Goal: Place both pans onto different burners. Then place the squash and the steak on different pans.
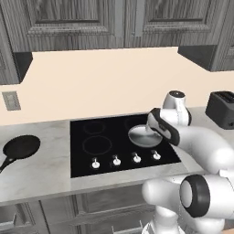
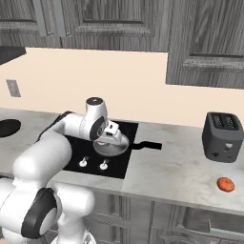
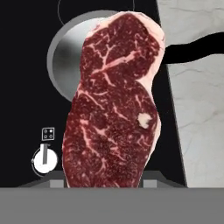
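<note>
Claw hangs over the silver pan, at the right side of the cooktop. In the hand view the steak stands lengthwise up from between the fingertips, dark red with white marbling and a pale fat edge; claw is closed on it, partway shut, steak held clear above the pan.

Silver pan sits on the front right burner of the cooktop. Its black handle reaches out to the right, over the cooktop's edge and onto the bench. Hand view: the pan's shiny floor shows behind the steak's upper left; handle crosses the marble at upper right.

Black pan rests on the bench left of the cooktop, well apart from it, handle pointing toward the front left. Not on a burner.

Two left burners bare, grey ring outlines, one front and one behind it. Four white knobs in a row along the cooktop's front edge; one knob shows at lower left of the hand view with a small burner icon above it.

Squash lies on the bench far to the right, near the front edge, in front of the dark toaster. Well apart from both pans.

Grey wood cabinets above, cream wall behind, wall socket at left above the bench.
</note>
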### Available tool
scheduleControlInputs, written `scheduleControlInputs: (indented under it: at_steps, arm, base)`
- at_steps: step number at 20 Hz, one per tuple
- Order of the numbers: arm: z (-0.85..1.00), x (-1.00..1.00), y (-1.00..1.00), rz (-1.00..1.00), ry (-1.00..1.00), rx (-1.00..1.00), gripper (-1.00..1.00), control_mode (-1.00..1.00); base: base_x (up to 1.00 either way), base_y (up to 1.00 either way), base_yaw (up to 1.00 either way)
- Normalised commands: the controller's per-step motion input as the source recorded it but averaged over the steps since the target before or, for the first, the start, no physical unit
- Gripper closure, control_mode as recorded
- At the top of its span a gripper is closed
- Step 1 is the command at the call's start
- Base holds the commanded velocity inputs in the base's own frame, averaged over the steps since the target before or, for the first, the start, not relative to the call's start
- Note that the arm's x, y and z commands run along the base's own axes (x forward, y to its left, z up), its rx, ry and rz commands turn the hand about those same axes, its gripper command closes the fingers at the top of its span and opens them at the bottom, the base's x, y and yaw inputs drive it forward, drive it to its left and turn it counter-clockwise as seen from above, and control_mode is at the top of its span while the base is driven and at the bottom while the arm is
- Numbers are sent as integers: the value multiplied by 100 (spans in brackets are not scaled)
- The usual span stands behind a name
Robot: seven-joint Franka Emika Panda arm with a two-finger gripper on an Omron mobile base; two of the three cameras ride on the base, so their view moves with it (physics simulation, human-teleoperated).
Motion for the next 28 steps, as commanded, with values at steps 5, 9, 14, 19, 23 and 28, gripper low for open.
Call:
scheduleControlInputs:
  at_steps: [5,9,14,19,23,28]
  arm:
    - [-46,15,0,3,0,0,100,-100]
    - [-39,17,3,3,0,0,100,-100]
    - [-15,32,4,1,0,0,100,-100]
    - [-8,37,1,1,0,0,100,-100]
    - [-16,27,0,2,0,0,100,-100]
    - [-28,17,0,2,0,0,100,-100]
  base:
    - [0,0,0]
    - [0,0,0]
    - [0,0,0]
    - [0,0,0]
    - [0,0,0]
    - [0,0,0]
